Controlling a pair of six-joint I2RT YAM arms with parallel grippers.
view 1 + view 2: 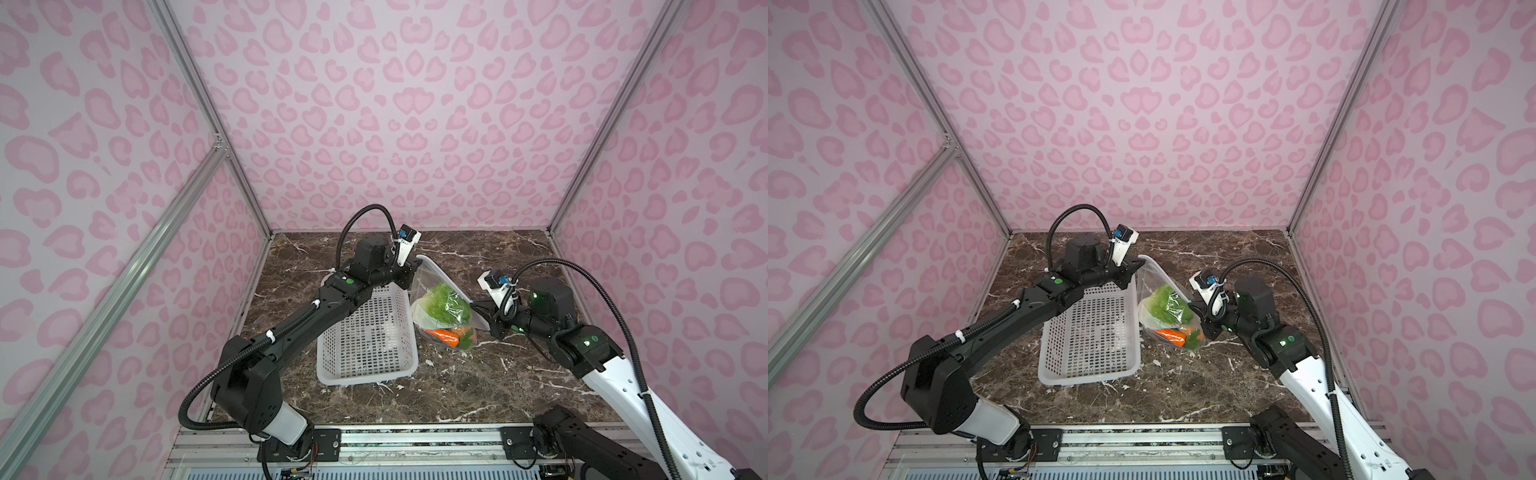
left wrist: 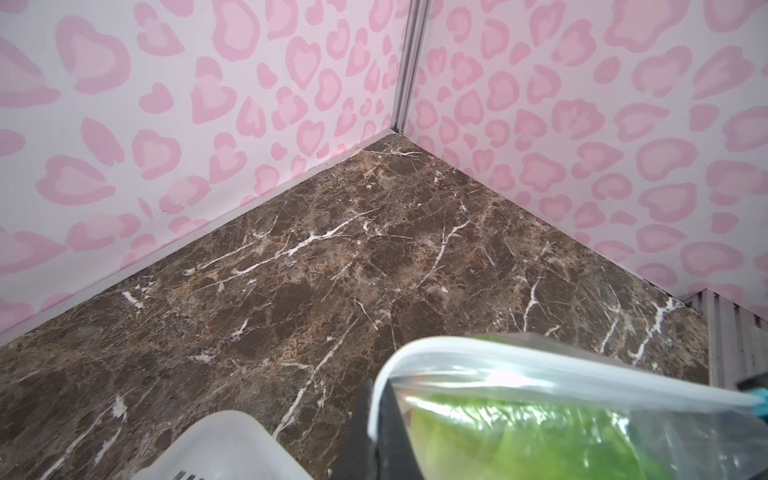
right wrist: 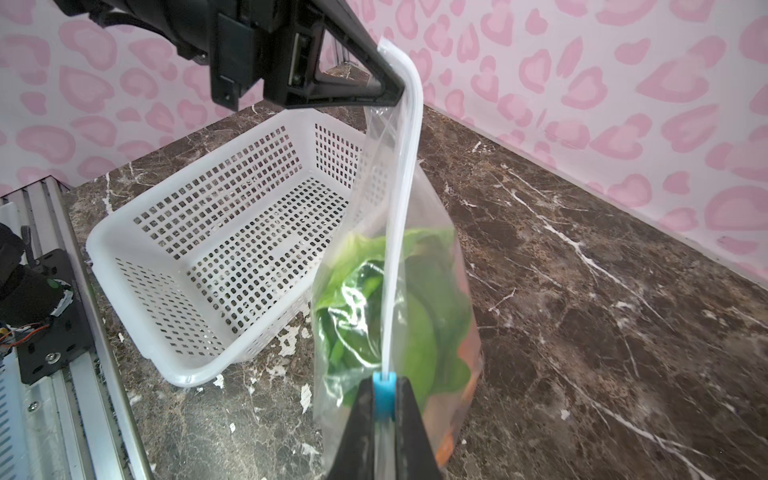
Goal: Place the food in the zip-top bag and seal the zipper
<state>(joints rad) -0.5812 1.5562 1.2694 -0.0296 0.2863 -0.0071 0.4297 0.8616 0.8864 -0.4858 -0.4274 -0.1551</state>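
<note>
Clear zip-top bag (image 1: 428,275), upright beside the basket (image 1: 365,332), holds lettuce (image 1: 442,303) and carrot (image 1: 446,336); blue slider (image 3: 383,392) at one zipper (image 3: 401,208) end

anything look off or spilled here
Nothing spilled. The zip-top bag is held up between the left gripper, at one corner, and the right gripper, clamped on the blue slider, food inside. Only oddity: white chipped-looking patches in the tabletop beside the basket.

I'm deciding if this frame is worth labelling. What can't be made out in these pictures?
- Food behind the green lettuce head and orange carrot: hidden by them and the clear crinkly zip-top bag's glare, both top views.
- Thin clear zipper strip: sealed or not, too fine, right wrist view.
- White perforated plastic basket: cut off by the edge, left wrist view.
</note>
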